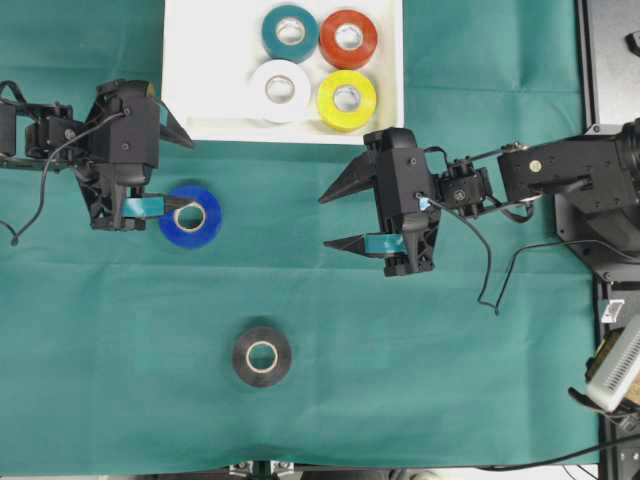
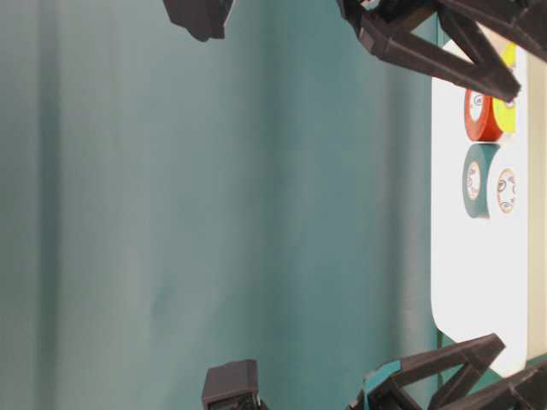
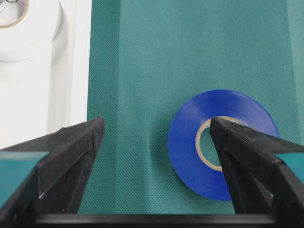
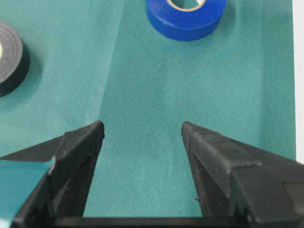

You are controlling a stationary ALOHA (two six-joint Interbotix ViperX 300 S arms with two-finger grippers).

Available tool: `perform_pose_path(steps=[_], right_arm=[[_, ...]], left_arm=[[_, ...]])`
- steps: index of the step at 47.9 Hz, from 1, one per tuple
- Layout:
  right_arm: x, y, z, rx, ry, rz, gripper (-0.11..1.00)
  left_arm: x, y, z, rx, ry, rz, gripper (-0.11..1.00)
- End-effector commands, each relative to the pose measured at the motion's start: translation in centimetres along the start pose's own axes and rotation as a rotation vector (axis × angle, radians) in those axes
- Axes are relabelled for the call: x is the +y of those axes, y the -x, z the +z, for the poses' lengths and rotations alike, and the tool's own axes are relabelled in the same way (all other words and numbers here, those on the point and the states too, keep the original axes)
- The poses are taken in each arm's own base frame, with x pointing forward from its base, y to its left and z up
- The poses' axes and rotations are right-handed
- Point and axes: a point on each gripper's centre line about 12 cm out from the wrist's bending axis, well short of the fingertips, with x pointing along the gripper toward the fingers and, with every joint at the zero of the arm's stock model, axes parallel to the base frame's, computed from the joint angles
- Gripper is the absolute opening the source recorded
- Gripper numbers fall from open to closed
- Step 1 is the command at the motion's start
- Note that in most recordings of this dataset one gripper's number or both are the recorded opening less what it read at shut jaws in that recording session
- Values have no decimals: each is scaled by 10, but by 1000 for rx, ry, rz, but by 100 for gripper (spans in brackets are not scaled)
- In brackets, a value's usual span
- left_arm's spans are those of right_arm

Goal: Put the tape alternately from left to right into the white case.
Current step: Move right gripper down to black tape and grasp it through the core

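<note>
Both my grippers wide open, four rolls in the case, two on the cloth.

Nearest me, the black roll (image 1: 262, 355) lies alone on the green cloth (image 1: 450, 380). Up from it, my left gripper (image 1: 180, 171) hangs spread, holding nothing, one finger over the blue roll (image 1: 191, 216). My right gripper (image 1: 332, 219) gapes empty above bare cloth. Farthest off, the white case (image 1: 200, 80) holds the white roll (image 1: 281, 89) and yellow roll (image 1: 346, 99), then the teal roll (image 1: 290, 32) and red-orange roll (image 1: 348, 38).
</note>
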Motion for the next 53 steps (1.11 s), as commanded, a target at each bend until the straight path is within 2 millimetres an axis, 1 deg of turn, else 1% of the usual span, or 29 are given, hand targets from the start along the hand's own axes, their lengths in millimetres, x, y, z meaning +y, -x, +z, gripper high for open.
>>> perform_pose_path(steps=[1,7,12,26,36,42,53], right_arm=[[3,6,17,-60,2,11,76],[5,6,18,-62,2,16,76],[10,6,19,-64,12,30,76],[36,2,27,-80,47,94,76],[49,-13,31,-63,19,120,76],[58,-25,32,-38,-19,132,76],[70,-44,33,6,-23,135,76]], left_arm=[[1,5,12,-40,-1,3,62],[1,5,13,-43,1,3,62],[1,5,12,-40,-1,3,62],[1,4,16,-51,0,3,62],[2,5,22,-64,-1,5,62],[1,4,21,-61,1,5,62],[1,4,19,-57,-1,4,62]])
